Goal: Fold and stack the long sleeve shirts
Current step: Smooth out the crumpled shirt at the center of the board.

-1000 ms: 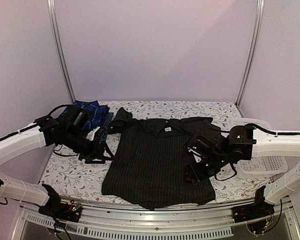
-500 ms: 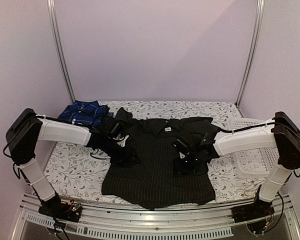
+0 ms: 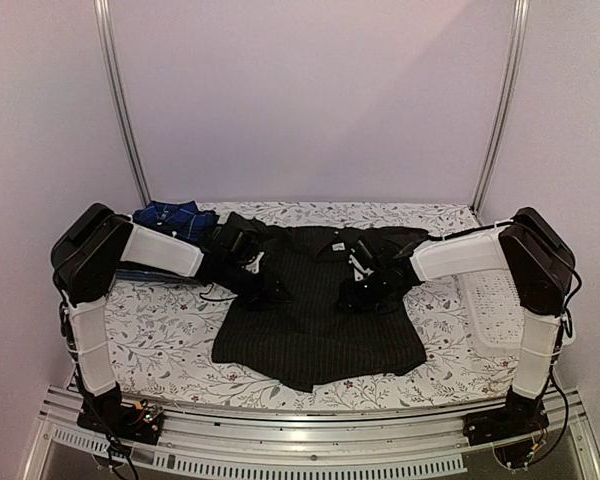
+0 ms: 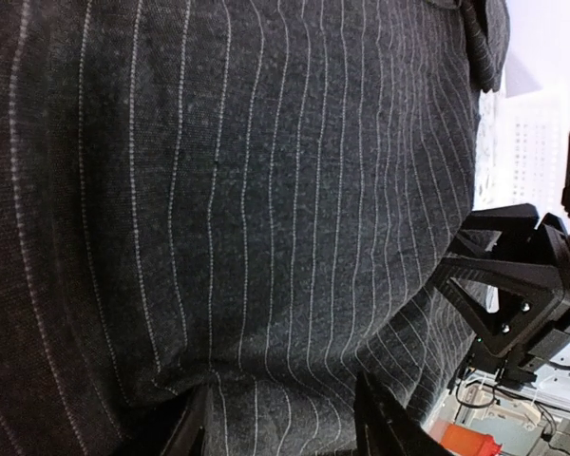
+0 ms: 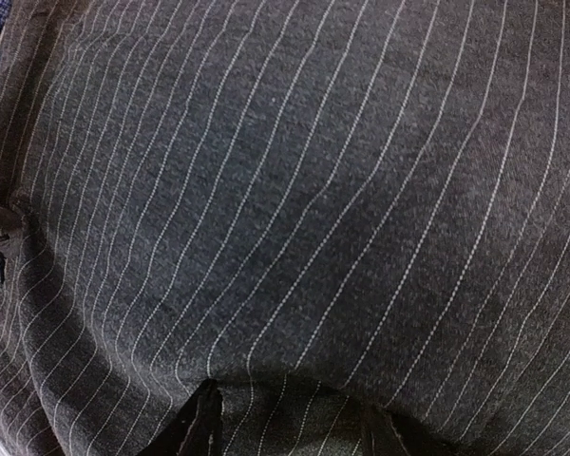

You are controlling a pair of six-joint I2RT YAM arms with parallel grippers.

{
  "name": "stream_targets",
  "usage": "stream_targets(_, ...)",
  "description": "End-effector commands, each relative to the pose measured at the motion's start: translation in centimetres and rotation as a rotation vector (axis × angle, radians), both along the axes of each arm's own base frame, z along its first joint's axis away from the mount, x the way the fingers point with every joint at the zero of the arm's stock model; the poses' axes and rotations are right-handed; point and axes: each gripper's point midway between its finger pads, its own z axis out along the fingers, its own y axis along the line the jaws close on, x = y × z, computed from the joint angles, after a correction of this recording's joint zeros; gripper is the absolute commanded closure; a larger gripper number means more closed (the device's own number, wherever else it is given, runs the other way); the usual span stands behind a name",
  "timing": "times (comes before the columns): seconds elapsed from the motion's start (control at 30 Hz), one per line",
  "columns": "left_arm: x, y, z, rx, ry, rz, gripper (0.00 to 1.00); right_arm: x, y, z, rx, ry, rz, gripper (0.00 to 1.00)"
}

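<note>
Plaid shirt only overhead and in the right wrist view; pinstriped shirt in every view.

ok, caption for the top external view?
Left gripper and right gripper rest on the black pinstriped shirt spread on the floral table; plaid shirt back-left, white basket right.

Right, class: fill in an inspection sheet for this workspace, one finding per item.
Surface: floral-patterned table cover.
Job's things: black pinstriped shirt spread mid-table, collar away from the arms; blue plaid shirt at the far left corner.
Clutter: white mesh basket at the right edge.
End effectors: left end effector and right end effector both down on the pinstriped shirt, cloth bunched between parted fingers; grip cannot be told.
Cables: black cable loops beside the left arm.
Surroundings: lilac walls, metal uprights.
</note>
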Motion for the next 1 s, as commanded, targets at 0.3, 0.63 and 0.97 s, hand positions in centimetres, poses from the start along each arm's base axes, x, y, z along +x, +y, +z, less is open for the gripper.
stream_targets(0.3, 1.0, 1.1, 0.1, 0.111, -0.063, 0.01, 0.45, -0.1, -2.0, 2.6, -0.081, -0.056, 0.096, 0.39)
stream_targets(0.63, -5.3, -0.2, 0.4, 0.077, -0.042, -0.064, 0.45, -8.2, -3.2, 2.1, -0.109, -0.025, 0.123, 0.4)
stream_targets(0.97, -12.2, 4.1, -2.2, 0.152, 0.065, -0.019, 0.46, -17.1, -2.1, -1.0, -0.13, 0.108, 0.207, 0.43)
